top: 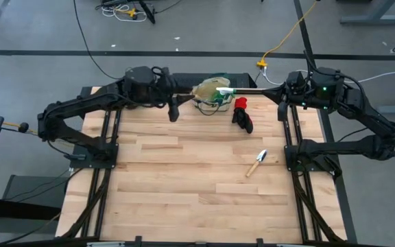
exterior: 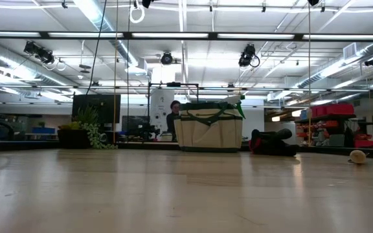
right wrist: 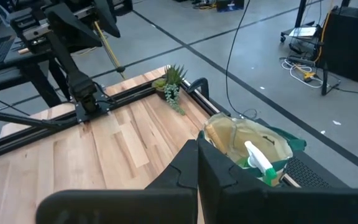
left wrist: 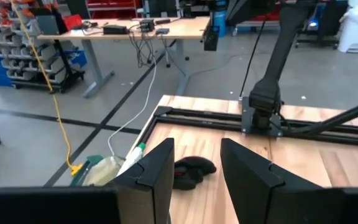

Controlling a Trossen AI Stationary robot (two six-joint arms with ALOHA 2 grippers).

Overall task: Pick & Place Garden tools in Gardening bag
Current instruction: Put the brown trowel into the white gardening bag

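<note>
The trowel (top: 256,163) lies alone toward the table's (top: 184,192) right edge, handle pointing at the near edge and blade angled toward the far right. The gardening bag (top: 211,92) and glove (top: 242,115) sit at the far edge. The right gripper (top: 282,110), closed and empty, hovers near the far right corner, closer to the trowel than the half-open, empty left gripper (top: 173,110).

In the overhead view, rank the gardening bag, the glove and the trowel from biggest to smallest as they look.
1. Beige fabric gardening bag with green trim, clearly largest.
2. Red-and-black glove.
3. Wooden-handled trowel with silvery blade, smallest. The glove looks bulkier, the trowel slimmer.
</note>
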